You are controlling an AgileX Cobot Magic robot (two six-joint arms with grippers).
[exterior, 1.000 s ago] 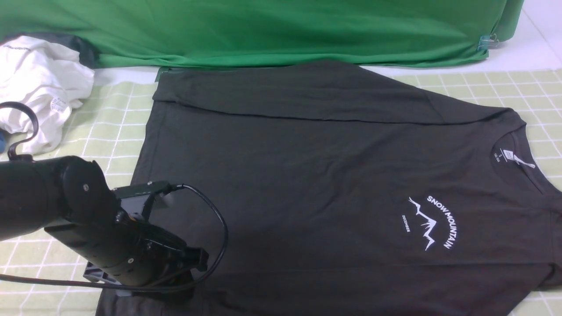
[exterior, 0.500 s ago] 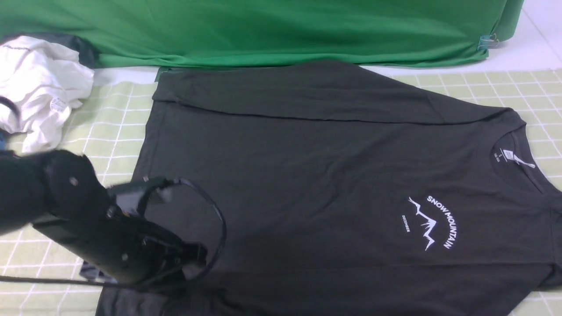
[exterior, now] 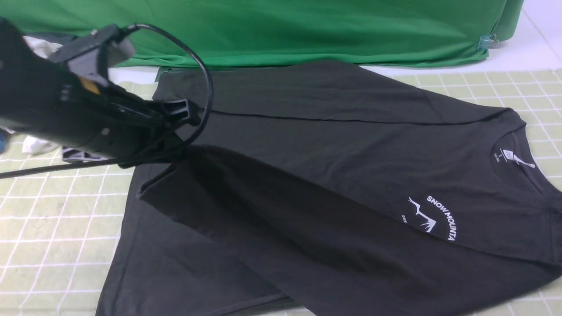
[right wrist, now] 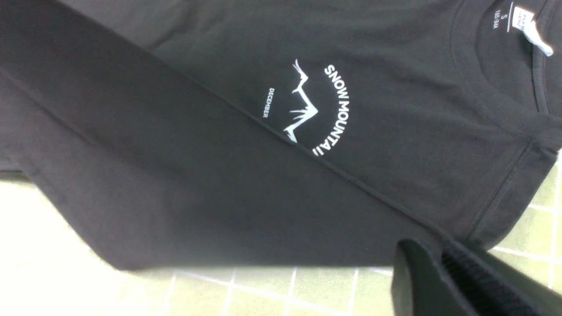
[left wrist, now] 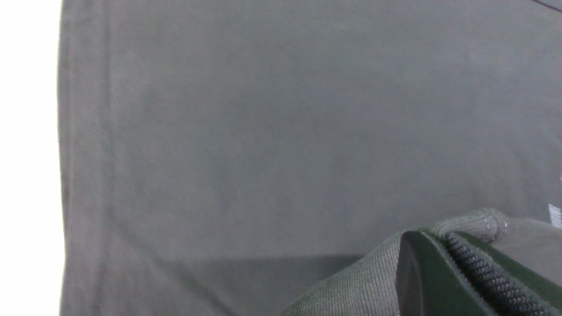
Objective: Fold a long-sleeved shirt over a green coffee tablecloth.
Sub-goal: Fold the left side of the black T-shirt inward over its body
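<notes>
Plain green backdrop [exterior: 285, 30] closes the top of the front view. The green coffee tablecloth [exterior: 52, 219] fills the lower left, and the long-sleeved shirt [exterior: 351, 153] lies spread across the centre. At upper left, the left gripper [exterior: 175, 140] is pressed together on a raised shirt edge.

Left wrist view: knit wraps one finger [left wrist: 439, 281]. The fabric appears soft, light and limp; take it at hems or corners.

Right wrist view: the right gripper [right wrist: 448, 281] sits at the shirt's lower-right edge. Its grip cannot be told.
</notes>
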